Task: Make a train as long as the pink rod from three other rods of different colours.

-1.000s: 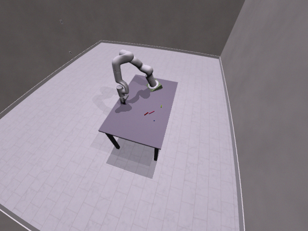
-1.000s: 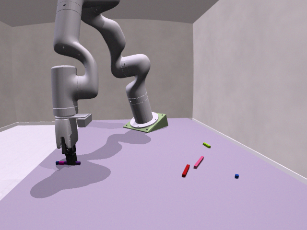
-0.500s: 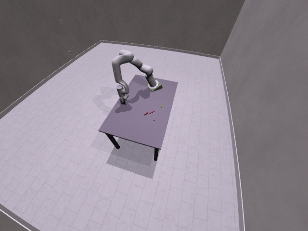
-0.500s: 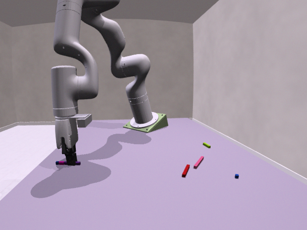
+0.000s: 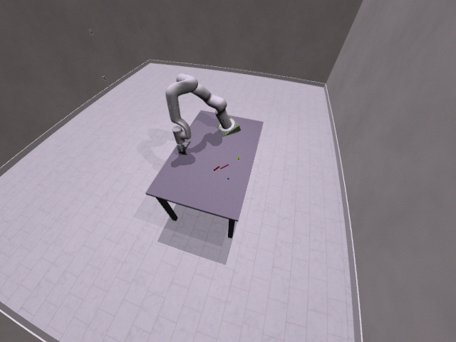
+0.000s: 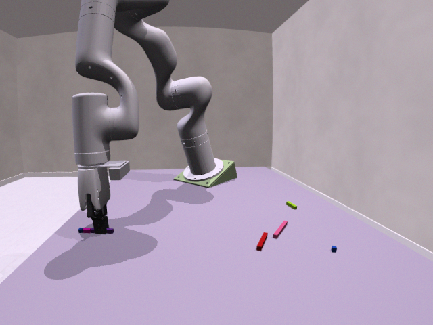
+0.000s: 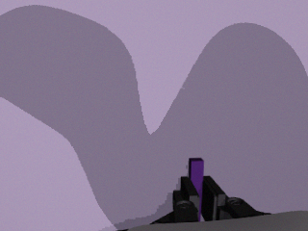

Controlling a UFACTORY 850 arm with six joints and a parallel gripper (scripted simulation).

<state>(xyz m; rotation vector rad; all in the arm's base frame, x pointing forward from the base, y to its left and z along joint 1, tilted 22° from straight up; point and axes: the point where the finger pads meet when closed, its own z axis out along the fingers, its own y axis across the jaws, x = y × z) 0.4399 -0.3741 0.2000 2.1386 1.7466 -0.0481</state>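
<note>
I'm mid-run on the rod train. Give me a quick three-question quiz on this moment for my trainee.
1. True or false: the gripper is shut on the purple rod.
2. Which rod lies nearest the pink rod? A) lime rod B) red rod C) loose blue rod
3. Fill in: at the gripper, a blue rod, a ______ rod and the purple rod lie in one line on the table.

Key
1. True: its fingers clamp the purple rod, low at the table.
2. B
3. magenta
</note>
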